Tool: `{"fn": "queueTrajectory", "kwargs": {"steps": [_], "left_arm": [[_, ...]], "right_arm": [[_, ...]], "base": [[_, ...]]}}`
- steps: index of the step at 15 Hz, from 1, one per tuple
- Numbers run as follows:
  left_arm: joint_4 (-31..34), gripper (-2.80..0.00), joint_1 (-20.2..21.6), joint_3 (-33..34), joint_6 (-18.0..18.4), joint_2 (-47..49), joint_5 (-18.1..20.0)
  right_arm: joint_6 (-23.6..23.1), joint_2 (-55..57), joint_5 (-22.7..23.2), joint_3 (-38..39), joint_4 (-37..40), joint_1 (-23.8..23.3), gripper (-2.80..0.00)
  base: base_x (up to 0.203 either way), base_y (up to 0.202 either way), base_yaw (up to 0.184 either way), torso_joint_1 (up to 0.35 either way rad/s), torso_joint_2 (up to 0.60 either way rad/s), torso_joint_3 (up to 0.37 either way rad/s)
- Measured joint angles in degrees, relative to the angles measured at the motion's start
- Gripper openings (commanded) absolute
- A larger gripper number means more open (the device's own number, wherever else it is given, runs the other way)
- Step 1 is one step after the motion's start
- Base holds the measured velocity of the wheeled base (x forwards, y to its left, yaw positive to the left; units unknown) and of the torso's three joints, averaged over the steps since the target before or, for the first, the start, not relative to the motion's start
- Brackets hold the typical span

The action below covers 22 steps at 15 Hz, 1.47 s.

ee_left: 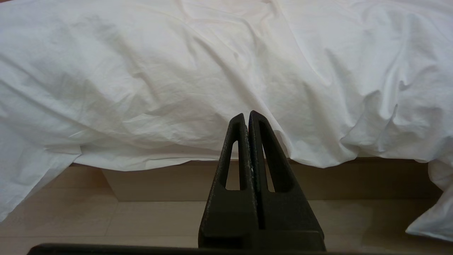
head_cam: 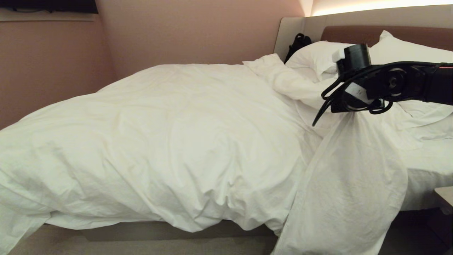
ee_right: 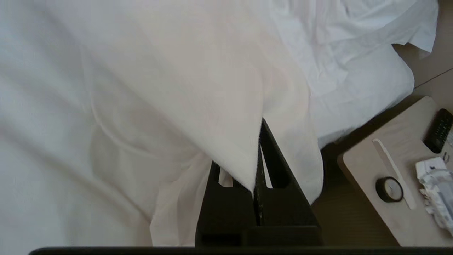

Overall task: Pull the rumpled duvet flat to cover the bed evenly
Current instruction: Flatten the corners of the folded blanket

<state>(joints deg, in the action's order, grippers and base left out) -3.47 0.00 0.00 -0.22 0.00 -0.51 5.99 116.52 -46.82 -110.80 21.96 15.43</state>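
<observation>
The duvet lies bunched on the bed, one corner lifted at 3 o'clock. The right gripper pinches that corner; the left gripper, jaws together and empty, hangs at the bedside

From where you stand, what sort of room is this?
Most likely a hotel bedroom: a wide bed with a padded headboard, white pillows and duvet, and a bedside table holding a remote.
</observation>
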Motion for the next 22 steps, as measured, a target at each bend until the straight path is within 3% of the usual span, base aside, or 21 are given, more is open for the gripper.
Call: {"fn": "queueTrajectory", "kwargs": {"steps": [6, 9, 16, 22], "left_arm": [[0.0, -2.8, 0.0, 0.0, 0.0, 0.0, 0.0], [0.0, -2.8, 0.0, 0.0, 0.0, 0.0, 0.0], [0.0, -2.8, 0.0, 0.0, 0.0, 0.0, 0.0], [0.0, -2.8, 0.0, 0.0, 0.0, 0.0, 0.0]], "right_arm": [[-2.7, -3.1, -0.1, 0.0, -11.4, -4.5, -2.8], [-1.8, -2.4, -0.2, 0.1, -14.9, -5.5, -2.8], [2.5, 7.4, -0.4, 0.1, -16.4, -7.7, -2.8], [2.6, 11.4, -0.5, 0.8, -16.4, -8.1, -2.8]], "base": [[0.0, 0.0, 0.0, 0.0, 0.0, 0.0], [0.0, 0.0, 0.0, 0.0, 0.0, 0.0], [0.0, 0.0, 0.0, 0.0, 0.0, 0.0], [0.0, 0.0, 0.0, 0.0, 0.0, 0.0]]}}
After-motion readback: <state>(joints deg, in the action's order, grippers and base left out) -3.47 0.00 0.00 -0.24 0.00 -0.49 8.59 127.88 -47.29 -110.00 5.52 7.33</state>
